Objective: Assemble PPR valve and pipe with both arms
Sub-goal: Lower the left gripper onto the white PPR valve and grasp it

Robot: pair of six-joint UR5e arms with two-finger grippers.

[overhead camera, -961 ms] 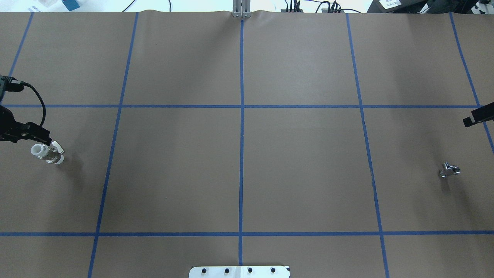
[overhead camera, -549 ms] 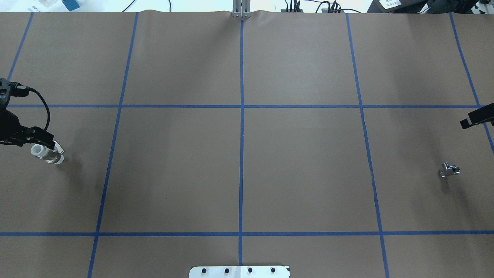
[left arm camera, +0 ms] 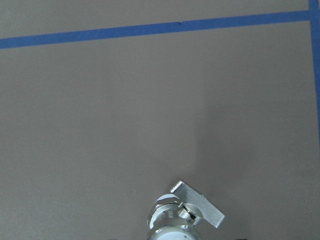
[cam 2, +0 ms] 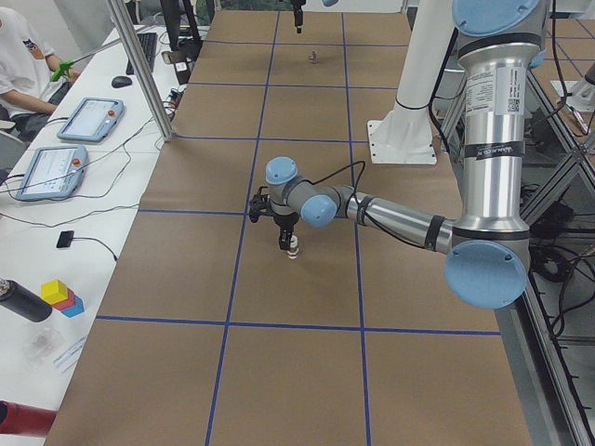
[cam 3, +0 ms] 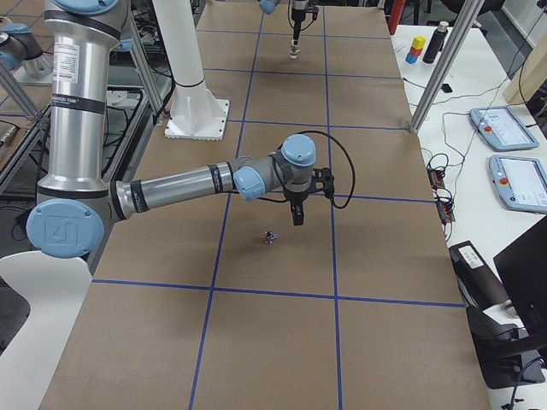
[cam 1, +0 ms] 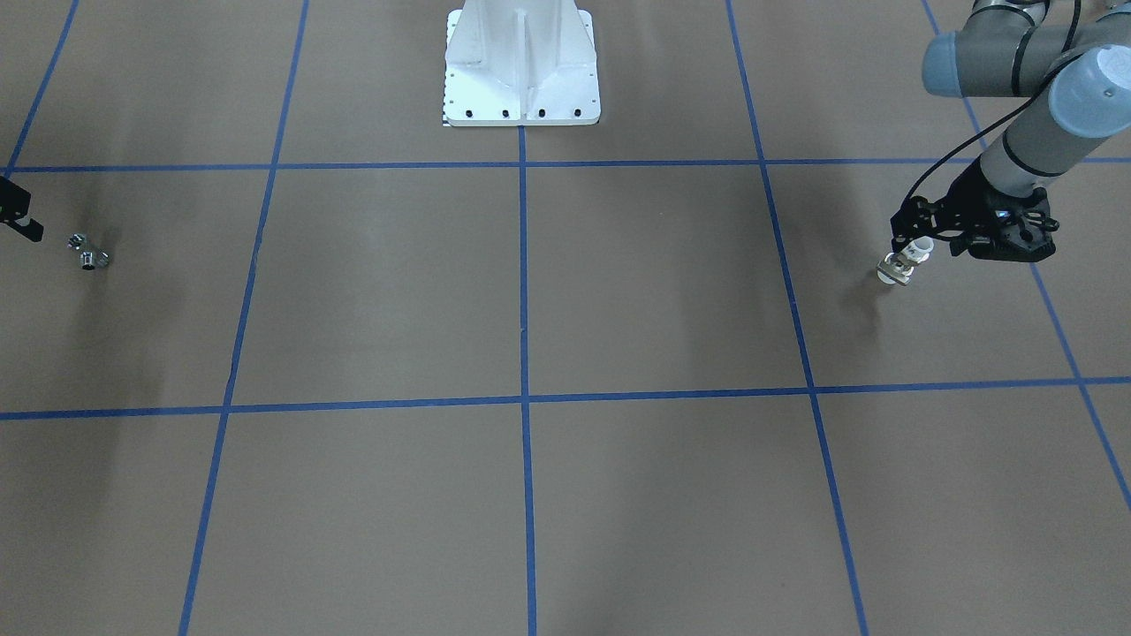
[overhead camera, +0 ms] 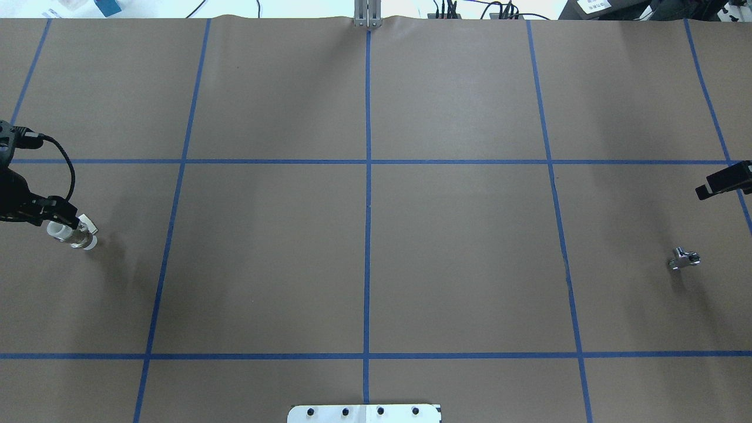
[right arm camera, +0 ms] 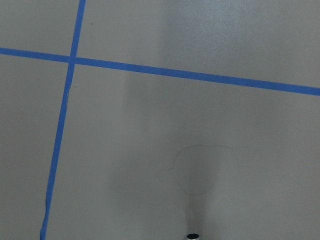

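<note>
The left end effector (cam 2: 287, 238) pointed straight down at the brown worktop (cam 2: 167, 269), with the PPR valve (cam 2: 292, 251) standing upright directly under its tips. Far beyond it, the pipe (cam 2: 314, 57) lay near the small right end effector (cam 2: 298, 19), on its camera side and apart from it.

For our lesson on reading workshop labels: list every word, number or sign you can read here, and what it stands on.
Nothing is legible enough to quote.
White sticker on the left arm: too small.
White sticker on the right arm: too small.
Faint mark on the PPR valve: blurred.
White label at the overhead view's top right: blurred.
</note>
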